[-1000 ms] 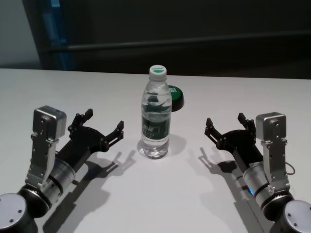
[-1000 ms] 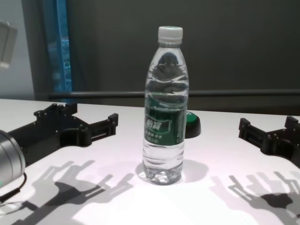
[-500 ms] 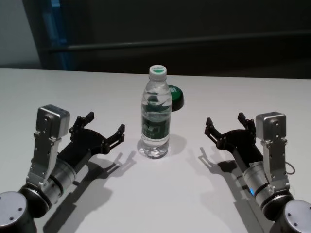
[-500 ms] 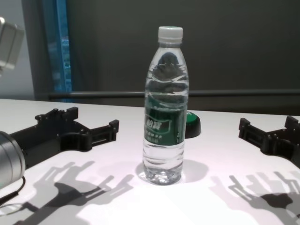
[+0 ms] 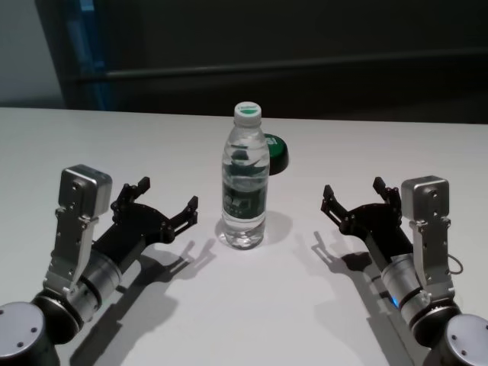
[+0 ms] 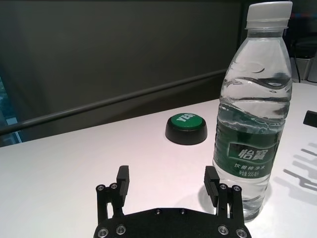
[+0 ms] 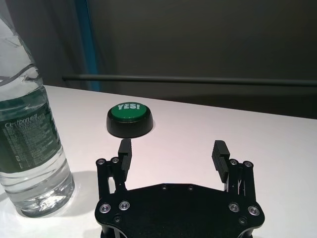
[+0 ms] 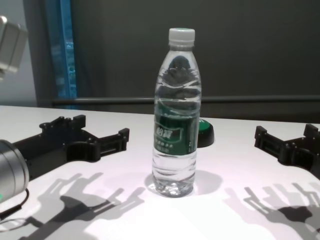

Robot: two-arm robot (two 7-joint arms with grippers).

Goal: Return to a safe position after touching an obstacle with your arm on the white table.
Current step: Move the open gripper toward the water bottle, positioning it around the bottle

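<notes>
The obstacle, a tall clear water bottle (image 5: 244, 183) with a white cap and dark green label, stands upright in the middle of the white table (image 5: 252, 305). It also shows in the chest view (image 8: 175, 115) and in the left wrist view (image 6: 252, 124). My left gripper (image 5: 168, 194) is open and empty, low over the table just left of the bottle, with a small gap between them. My right gripper (image 5: 352, 188) is open and empty, farther off to the bottle's right. In the right wrist view the bottle (image 7: 29, 144) stands off to one side of the right gripper (image 7: 172, 147).
A low black button with a green YES top (image 5: 274, 152) sits just behind and to the right of the bottle; it also shows in the left wrist view (image 6: 186, 128). A dark wall with a rail runs behind the table's far edge.
My left gripper has shifted slightly right, closer to the bottle, still open. The bottle and the right arm have not moved.
</notes>
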